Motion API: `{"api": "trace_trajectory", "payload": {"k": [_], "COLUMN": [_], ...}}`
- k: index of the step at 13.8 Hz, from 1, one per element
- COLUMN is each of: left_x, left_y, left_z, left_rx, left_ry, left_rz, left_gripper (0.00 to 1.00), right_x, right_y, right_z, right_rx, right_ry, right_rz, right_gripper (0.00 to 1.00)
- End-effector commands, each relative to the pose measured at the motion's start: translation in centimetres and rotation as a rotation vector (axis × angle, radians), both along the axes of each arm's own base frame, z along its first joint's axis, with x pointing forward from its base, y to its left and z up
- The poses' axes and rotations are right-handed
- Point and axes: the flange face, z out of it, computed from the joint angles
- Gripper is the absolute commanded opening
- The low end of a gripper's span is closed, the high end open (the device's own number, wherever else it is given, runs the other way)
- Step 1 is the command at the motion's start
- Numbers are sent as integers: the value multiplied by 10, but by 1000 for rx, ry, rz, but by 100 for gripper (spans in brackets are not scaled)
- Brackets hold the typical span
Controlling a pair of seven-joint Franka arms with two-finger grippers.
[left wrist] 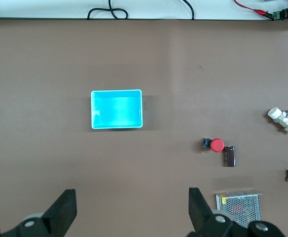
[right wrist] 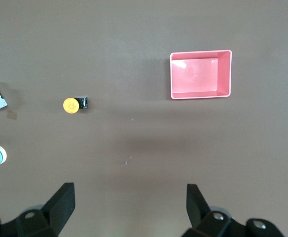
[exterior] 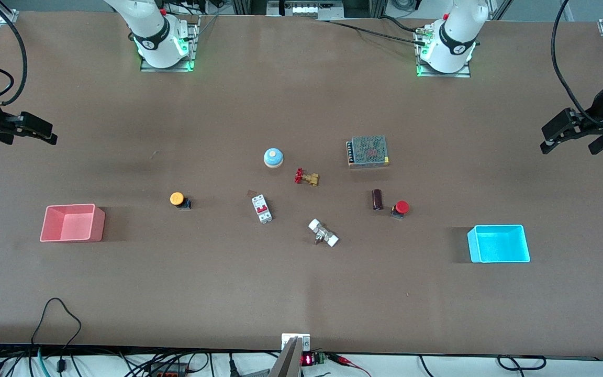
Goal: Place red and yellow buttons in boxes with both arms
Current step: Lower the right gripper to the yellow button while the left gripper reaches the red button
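the left arm's black two-finger gripper (exterior: pixel 573 137) hangs at the right edge of the front frame, up over the table's end, jaws spread wide and holding nothing; the left wrist view shows its fingers (left wrist: pixel 62 212) far apart at the bottom of that frame. the right arm's black two-finger gripper (exterior: pixel 37 131) hangs at the left edge of the front frame, also wide open and empty, its fingers (right wrist: pixel 60 205) well apart in the right wrist view.

the small push button with the red cap (exterior: pixel 400 208) sits right of centre in the front frame, just beside a dark brown cylinder (exterior: pixel 377 199). the bright cyan plastic bin (exterior: pixel 499 243) lies lower right, empty, well apart from that button. the small push button with the orange-yellow cap (exterior: pixel 178 199) sits left of centre, upright. the pink-red plastic bin (exterior: pixel 71 223) lies at mid-left, empty.

around the middle of the frame lie a blue-domed round bell (exterior: pixel 273 157), a red-handled brass valve (exterior: pixel 305 177), a white and red circuit breaker (exterior: pixel 261 208), a white-capped metal fitting (exterior: pixel 323 233) and a grey mesh-topped metal box (exterior: pixel 368 151).
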Motion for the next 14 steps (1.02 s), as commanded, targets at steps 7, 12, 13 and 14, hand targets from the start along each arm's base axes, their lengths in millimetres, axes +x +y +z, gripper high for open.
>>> {"api": "trace_trajectory", "payload": {"k": [7, 12, 13, 14], "left_x": [21, 69, 74, 78], "left_y": [-39, -96, -106, -117], "left_z": [-43, -137, -156, -174], "left_rx": [7, -45, -52, -56], "left_ry": [64, 69, 79, 93], "left_rz": [-54, -36, -42, -56], "left_gripper": [100, 100, 100, 100], "right_x": [3, 37, 44, 49], "right_y": [25, 95, 100, 112], "right_z": [-37, -135, -155, -174], "right_rx": [-19, -48, -47, -54], "right_ry": [101, 160, 160, 164], "right_rz": [43, 85, 89, 89], "right_gripper": [100, 100, 100, 100]}}
